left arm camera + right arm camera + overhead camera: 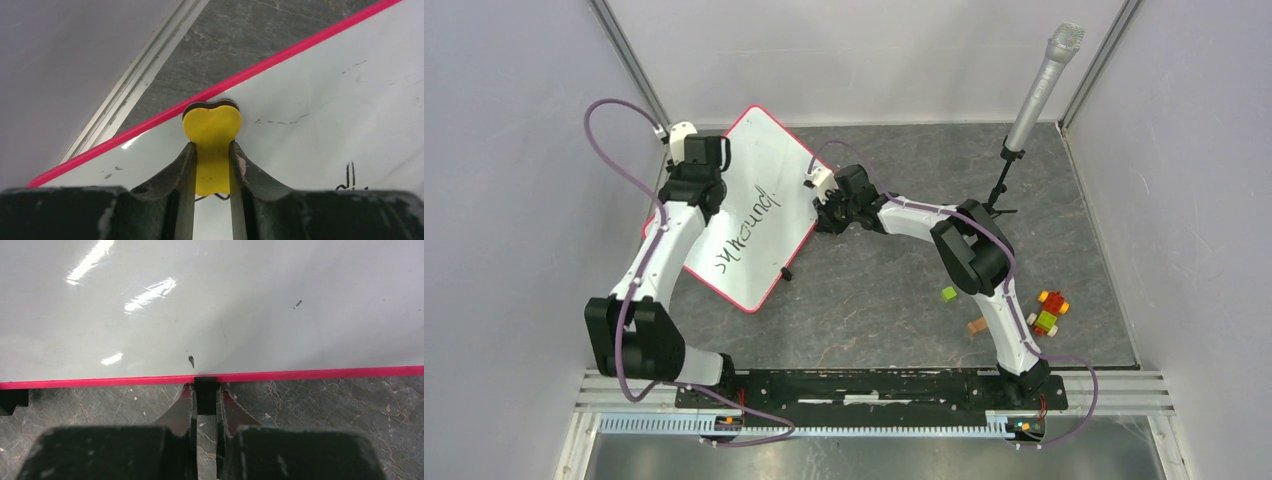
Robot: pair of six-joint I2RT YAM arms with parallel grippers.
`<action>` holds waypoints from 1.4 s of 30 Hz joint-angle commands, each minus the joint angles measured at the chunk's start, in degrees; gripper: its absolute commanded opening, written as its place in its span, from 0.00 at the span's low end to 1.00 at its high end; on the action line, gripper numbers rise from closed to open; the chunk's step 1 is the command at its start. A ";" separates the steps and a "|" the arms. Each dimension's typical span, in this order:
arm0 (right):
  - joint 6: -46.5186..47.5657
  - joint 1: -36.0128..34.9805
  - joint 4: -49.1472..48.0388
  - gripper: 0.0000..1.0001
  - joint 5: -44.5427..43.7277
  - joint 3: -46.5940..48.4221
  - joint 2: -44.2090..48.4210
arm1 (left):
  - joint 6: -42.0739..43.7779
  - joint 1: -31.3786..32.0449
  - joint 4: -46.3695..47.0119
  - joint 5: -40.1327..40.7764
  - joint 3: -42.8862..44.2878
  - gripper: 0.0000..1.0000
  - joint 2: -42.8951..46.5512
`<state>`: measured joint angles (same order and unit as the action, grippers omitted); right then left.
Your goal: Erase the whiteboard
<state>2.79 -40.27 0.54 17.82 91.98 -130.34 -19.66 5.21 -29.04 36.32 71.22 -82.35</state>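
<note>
The whiteboard (759, 170) leans askew at the back left, its left edge raised off the dark floor, with a pink rim and dark handwriting (742, 238) across its middle. My left gripper (712, 152) is over the board's upper left edge. In the left wrist view it (212, 149) is shut on a yellow eraser (212, 122) that is pressed on the white surface just inside the pink rim (280, 59). My right gripper (819, 205) reaches the board's right edge. There it (205, 391) is shut on a small black edge clip (205, 390) at the rim.
A microphone on a stand (1042, 85) rises at the back right. Small toy blocks (1046, 311) lie right of the right arm, a green block (948, 293) and a wooden block (977, 326) just left of it. Another black clip (786, 272) sticks out from the board's lower right edge. Grey walls enclose the floor.
</note>
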 commanded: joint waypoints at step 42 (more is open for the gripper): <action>-2.24 2.13 2.63 0.00 -2.27 0.12 -1.29 | -2.93 -2.08 -6.92 7.71 -10.85 0.24 13.18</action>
<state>2.39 -40.14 0.80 18.24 92.03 -130.39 -19.90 7.25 -32.40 39.88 62.78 -73.23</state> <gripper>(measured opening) 0.106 0.332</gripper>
